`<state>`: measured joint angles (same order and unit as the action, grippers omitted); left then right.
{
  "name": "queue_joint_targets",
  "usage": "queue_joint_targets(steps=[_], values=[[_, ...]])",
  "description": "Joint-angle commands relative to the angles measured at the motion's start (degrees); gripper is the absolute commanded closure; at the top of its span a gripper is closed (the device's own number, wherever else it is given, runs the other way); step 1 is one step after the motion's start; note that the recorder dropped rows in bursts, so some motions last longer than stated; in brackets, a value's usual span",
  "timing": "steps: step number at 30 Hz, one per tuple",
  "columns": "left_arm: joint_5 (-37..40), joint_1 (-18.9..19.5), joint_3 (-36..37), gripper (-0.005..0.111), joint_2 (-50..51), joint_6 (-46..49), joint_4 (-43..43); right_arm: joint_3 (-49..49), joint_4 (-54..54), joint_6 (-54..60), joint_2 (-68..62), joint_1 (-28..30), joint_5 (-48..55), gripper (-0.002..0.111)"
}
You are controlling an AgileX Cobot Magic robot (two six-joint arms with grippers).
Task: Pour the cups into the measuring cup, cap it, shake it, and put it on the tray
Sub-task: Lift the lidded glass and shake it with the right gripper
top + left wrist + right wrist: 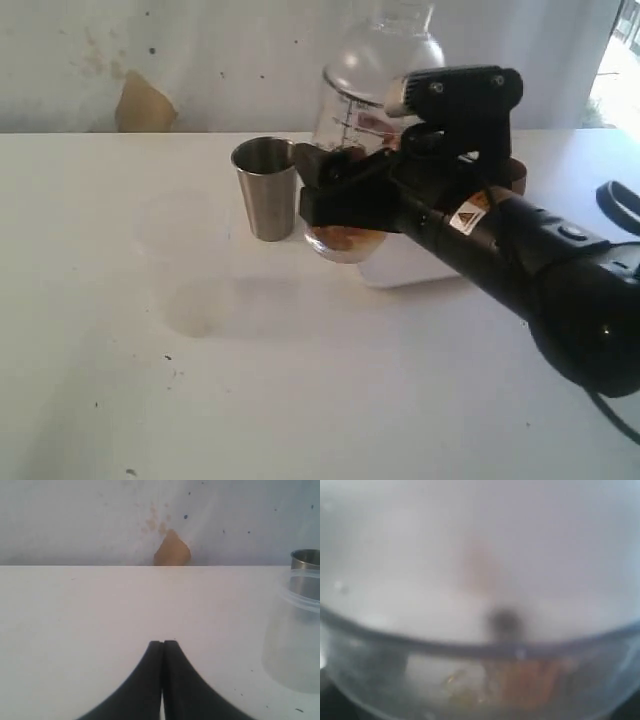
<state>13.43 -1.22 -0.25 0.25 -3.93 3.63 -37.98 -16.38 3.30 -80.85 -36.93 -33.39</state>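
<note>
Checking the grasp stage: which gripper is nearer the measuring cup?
Right. The right gripper clasps the measuring cup low down; the left gripper is shut above the table, away from it.

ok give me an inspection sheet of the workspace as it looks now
surface: white table, a few dark specks
job's things: measuring cup with domed lid on, orange-brown contents at the bottom; steel tumbler upright beside it; tray mostly hidden by the arm; wooden cup only a brown sliver behind the arm
clutter: translucent cup upright on the table
hands: right hand closed around the measuring cup; left hand shut, holding nothing
cables: black cable loop at the far right
surroundings: white wall with a tan patch
</note>
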Motion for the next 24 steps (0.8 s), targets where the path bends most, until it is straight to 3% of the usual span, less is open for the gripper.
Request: queue_joint_targets(steps=[1,2,3,4,5,7,8,9,10,11,12,13,14,15,16,17,18,19,20,21,22,23,24], values=[[-0.1,-0.2,0.3,0.107,-0.2,-0.1,0.1,-6.0,-25.1,14.1,-0.2,0.9,-1.4,0.108],[-0.1,-0.2,0.3,0.107,-0.2,-0.1,0.1,-6.5,-22.1,15.1,0.8,0.6,2.4,0.108],[-0.1,-0.2,0.3,0.107,-0.2,-0.1,0.1,-6.7,-4.9,14.2,2.4,-1.1,8.1,0.108],[-0.1,-0.2,0.3,0.107,-0.2,-0.1,0.1,-6.6,2.2,14.7,2.5,-3.0,7.3,0.108],[-0.1,-0.2,0.3,0.107,-0.2,-0.1,0.1,-6.3,-3.3,17.4,1.9,-2.9,3.7,0.108],[-0.2,-0.2,0.3,0.107,-0.2,-0.1,0.1,-6.8,-26.1,18.4,1.3,-1.2,-2.9,0.108],[-0.2,-0.2,0.3,0.107,-0.2,-0.1,0.1,-7.1,-18.3,16.7,3.0,-1.6,2.0,0.108],[-0.2,-0.2,0.3,0.107,-0.2,-0.1,0.1,-7.3,-2.2,15.8,3.8,-3.3,7.4,0.108],[-0.1,-0.2,0.3,0.107,-0.2,-0.1,0.1,-7.2,3.1,17.0,3.5,-4.4,6.7,0.108],[0.1,-0.2,0.3,0.107,-0.2,-0.1,0.1,-6.9,-6.6,21.6,2.1,-3.7,1.5,0.108],[0.1,-0.2,0.3,0.107,-0.2,-0.1,0.1,-7.3,-26.1,23.4,1.2,-1.9,-3.8,0.108],[-0.1,-0.2,0.3,0.107,-0.2,-0.1,0.1,-8.0,-34.7,19.2,1.2,-0.4,-1.5,0.108],[-0.1,-0.2,0.3,0.107,-0.2,-0.1,0.1,-8.2,-21.0,16.0,2.3,-0.4,4.4,0.108],[-0.1,-0.2,0.3,0.107,-0.2,-0.1,0.1,-8.6,1.4,14.3,2.8,-1.9,10.1,0.108],[-0.1,-0.2,0.3,0.107,-0.2,-0.1,0.1,-8.6,7.7,13.2,2.3,-2.6,10.7,0.108],[0.0,-0.2,0.3,0.107,-0.2,-0.1,0.1,-8.6,1.4,13.4,1.1,-1.5,7.8,0.108],[0.0,-0.2,0.3,0.107,-0.2,-0.1,0.1,-8.6,-18.7,12.1,0.9,0.5,4.3,0.108],[-0.3,-0.2,0.3,0.107,-0.2,-0.1,0.1,-8.6,-23.3,7.5,1.5,1.1,3.9,0.108],[-0.3,-0.2,0.3,0.107,-0.2,-0.1,0.1,-8.7,-10.1,6.1,2.4,-0.2,6.9,0.108],[-0.2,-0.2,0.3,0.107,-0.2,-0.1,0.1,-8.8,10.0,7.1,2.8,-2.4,8.8,0.108],[0.0,-0.2,0.3,0.107,-0.2,-0.1,0.1,-8.8,12.3,9.1,2.0,-3.0,7.5,0.108],[0.0,-0.2,0.3,0.107,-0.2,-0.1,0.1,-8.8,-0.9,13.3,1.0,-1.3,4.4,0.108],[-0.1,-0.2,0.3,0.107,-0.2,-0.1,0.1,-8.9,-24.8,11.4,0.5,0.5,1.1,0.108]])
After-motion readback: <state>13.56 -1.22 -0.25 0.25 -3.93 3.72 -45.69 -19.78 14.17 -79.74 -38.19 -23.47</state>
